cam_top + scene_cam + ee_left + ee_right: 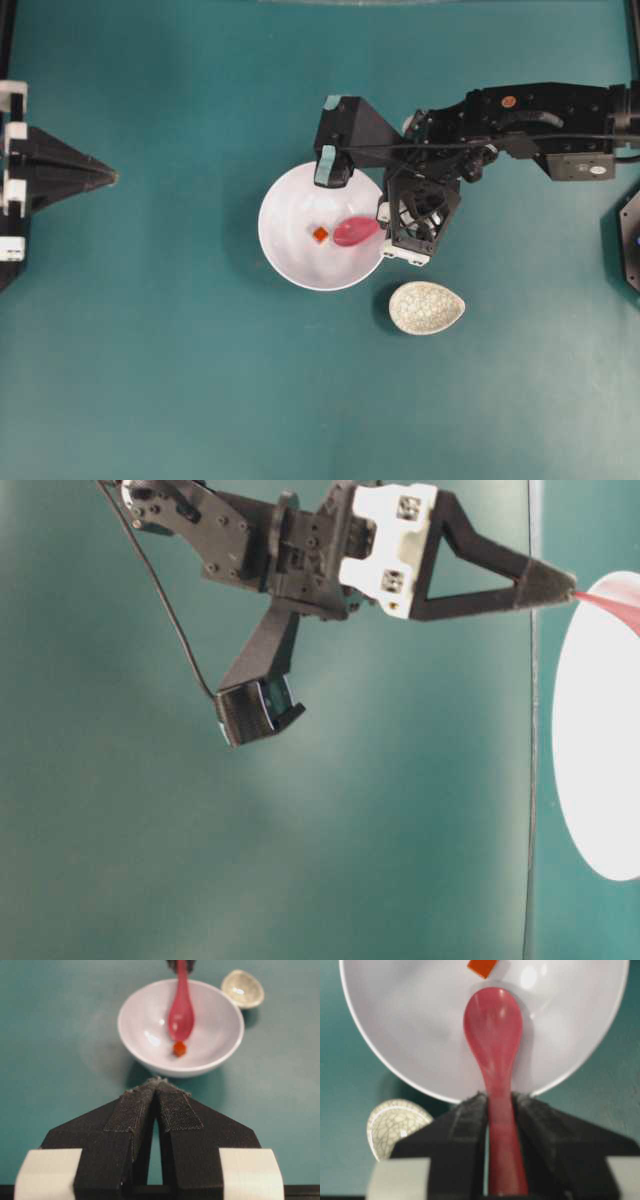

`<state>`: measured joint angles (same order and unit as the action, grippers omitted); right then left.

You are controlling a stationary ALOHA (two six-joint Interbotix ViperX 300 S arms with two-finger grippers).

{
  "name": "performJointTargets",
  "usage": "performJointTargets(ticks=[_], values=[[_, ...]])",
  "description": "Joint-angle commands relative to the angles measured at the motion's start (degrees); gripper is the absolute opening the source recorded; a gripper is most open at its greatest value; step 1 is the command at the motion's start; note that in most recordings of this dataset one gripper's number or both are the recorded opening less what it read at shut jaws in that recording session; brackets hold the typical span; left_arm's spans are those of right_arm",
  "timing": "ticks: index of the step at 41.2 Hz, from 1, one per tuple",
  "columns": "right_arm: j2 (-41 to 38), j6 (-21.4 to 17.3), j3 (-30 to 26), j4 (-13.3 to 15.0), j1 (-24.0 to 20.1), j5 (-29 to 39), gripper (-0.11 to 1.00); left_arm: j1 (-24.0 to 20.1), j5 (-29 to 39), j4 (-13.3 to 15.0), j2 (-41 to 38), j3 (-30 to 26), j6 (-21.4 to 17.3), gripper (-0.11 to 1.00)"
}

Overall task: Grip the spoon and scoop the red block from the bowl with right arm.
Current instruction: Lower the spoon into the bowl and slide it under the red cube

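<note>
The white bowl (290,215) sits mid-table with the tiny red block (320,234) on its floor. The pink-red spoon (355,231) reaches in from the right, its scoop just right of the block and not touching it. My right gripper (383,230) is shut on the spoon's handle at the bowl's right rim. In the right wrist view the handle runs between the pads (470,1115), the spoon (494,1030) lies over the bowl (405,1025), and the block (482,967) is just beyond its tip. My left gripper (157,1082) is shut and empty, well left of the bowl (145,1020).
A small speckled beige dish (427,307) sits just below and to the right of the bowl, close under the right wrist. The right arm's camera bracket (332,165) hangs over the bowl's upper rim. Teal tabletop surrounds everything.
</note>
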<state>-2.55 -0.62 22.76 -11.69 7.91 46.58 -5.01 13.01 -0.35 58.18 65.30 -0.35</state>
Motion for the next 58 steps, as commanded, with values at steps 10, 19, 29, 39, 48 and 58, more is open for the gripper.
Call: performJointTargets(ticks=[10,19,29,39,48,58], values=[[-2.02,0.35,-4.04,0.09,-0.79,-2.37,0.24,-0.18,-0.35,-0.09,-0.18,-0.79,0.09,0.0],[-3.69,0.44,-6.5,0.09,-0.97,-3.69,0.24,-0.18,-0.35,-0.09,-0.18,-0.79,0.09,0.0],[-4.39,0.09,-7.91,1.14,-0.97,-5.27,0.24,-0.18,-0.35,-0.09,-0.18,-0.79,0.18,0.0],[-4.13,-0.26,-8.09,2.46,-0.97,-5.27,0.24,-0.18,-0.44,-0.09,-0.18,-0.79,0.35,0.0],[-2.2,-0.26,-8.17,3.16,-0.97,-5.27,0.24,-0.18,-0.44,-0.18,-0.18,-0.79,0.35,0.0],[-0.79,-0.44,-7.82,3.43,-0.97,-6.59,0.24,-0.18,-0.44,-0.18,-0.18,-0.79,0.44,0.0]])
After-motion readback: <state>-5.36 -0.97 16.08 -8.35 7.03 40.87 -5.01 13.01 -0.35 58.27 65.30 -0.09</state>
